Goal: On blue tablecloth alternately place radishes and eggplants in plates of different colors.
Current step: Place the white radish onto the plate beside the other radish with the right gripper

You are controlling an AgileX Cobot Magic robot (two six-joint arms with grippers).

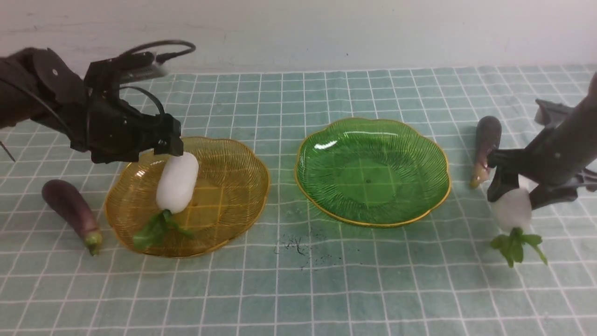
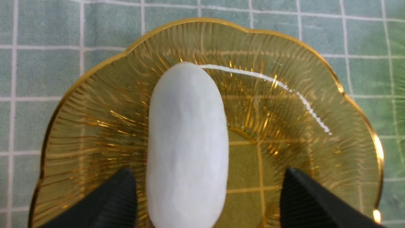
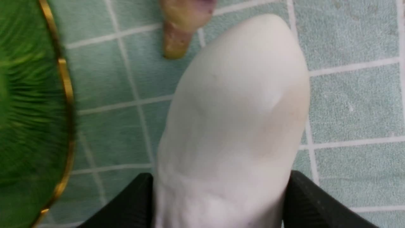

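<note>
left gripper point(image 2: 208, 172) open, first radish point(image 1: 177, 182) loose in the amber plate point(image 1: 233, 186); right gripper point(image 3: 220, 174) clamped on second radish point(image 3: 234, 110); smooth, firm I'd guess, so hold the fat middle

You've got soft, even light w/ faint shadows, white glare streaking the amber plate point(image 2: 269, 82), and the green plate point(image 3: 28, 110) blurred in rt wrist view.

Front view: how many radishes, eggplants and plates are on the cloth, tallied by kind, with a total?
Radishes: 2 (left radish, right radish)
Eggplants: 2 (left eggplant, right eggplant)
Plates: 2 (amber plate, green plate)
Total: 6
</note>
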